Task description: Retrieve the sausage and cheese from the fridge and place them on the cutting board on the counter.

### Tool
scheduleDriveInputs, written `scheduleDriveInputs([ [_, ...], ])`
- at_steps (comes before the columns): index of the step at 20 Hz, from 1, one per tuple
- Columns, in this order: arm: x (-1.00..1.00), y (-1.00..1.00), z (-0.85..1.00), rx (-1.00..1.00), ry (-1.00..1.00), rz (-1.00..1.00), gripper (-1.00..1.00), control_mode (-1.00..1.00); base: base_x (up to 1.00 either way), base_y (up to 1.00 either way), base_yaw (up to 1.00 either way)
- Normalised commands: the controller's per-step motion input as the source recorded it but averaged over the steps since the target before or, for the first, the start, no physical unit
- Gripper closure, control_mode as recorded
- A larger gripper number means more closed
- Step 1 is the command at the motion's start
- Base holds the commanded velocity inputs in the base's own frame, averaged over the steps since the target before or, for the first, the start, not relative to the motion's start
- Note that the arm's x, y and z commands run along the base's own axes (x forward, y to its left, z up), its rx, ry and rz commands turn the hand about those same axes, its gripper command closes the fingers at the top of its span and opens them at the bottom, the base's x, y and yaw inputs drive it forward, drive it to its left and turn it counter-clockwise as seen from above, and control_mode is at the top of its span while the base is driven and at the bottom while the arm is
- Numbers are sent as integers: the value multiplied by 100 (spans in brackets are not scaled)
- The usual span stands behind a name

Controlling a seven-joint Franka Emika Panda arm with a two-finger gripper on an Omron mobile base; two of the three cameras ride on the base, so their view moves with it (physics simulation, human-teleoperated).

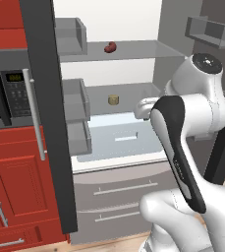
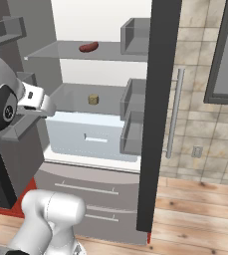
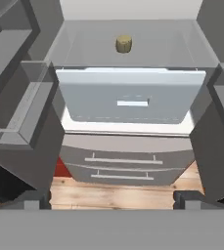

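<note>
Currently I have the fridge [image 1: 45,123] standing with both doors swung wide, and the cheese [image 3: 124,43] sits well ahead of the gripper [image 3: 112,199], about halfway back on the middle shelf and near the top of the hand view. From the left base camera the cheese [image 1: 113,100] lies just left of the white wrist, apart from it; from the right base camera the cheese [image 2: 92,99] is to the right of the hand, with open shelf between them. My gripper is spread wide, its two dark fingertips [image 3: 36,200] set far apart at the bottom of the hand view, with nothing between them and touching nothing. The sausage [image 1: 109,47] rests one shelf higher, alone on the glass, also well clear of the hand; in the right base view the sausage [image 2: 88,47] lies near the shelf's middle. Cheese: small round puck, pale yellowish-tan, flat on its base. Sausage: short curved link, reddish-brown, lying on its side. Below the cheese shelf a pale crisper drawer [image 3: 130,97] faces me, with grey base drawers [image 3: 125,163] under it.
</note>
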Motion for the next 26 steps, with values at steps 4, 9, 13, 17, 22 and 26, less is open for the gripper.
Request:
scheduleDriveInputs([
  [4, -24, 0, 1, -3, -8, -7, -100, -100, 0, 0, 0],
  [9, -11, -9, 0, 0, -8, -3, -100, -100, 0, 0, 0],
  [13, -5, -20, 0, 0, -1, 0, -100, -100, 0, 0, 0],
  [17, -18, -24, 2, 0, -7, 6, -100, -100, 0, 0, 0],
  [22, -44, -17, 26, 0, -10, 2, -100, -100, 0, 0, 0],
  [26, -45, -9, 23, -1, -13, 8, -100, -100, 0, 0, 0],
])
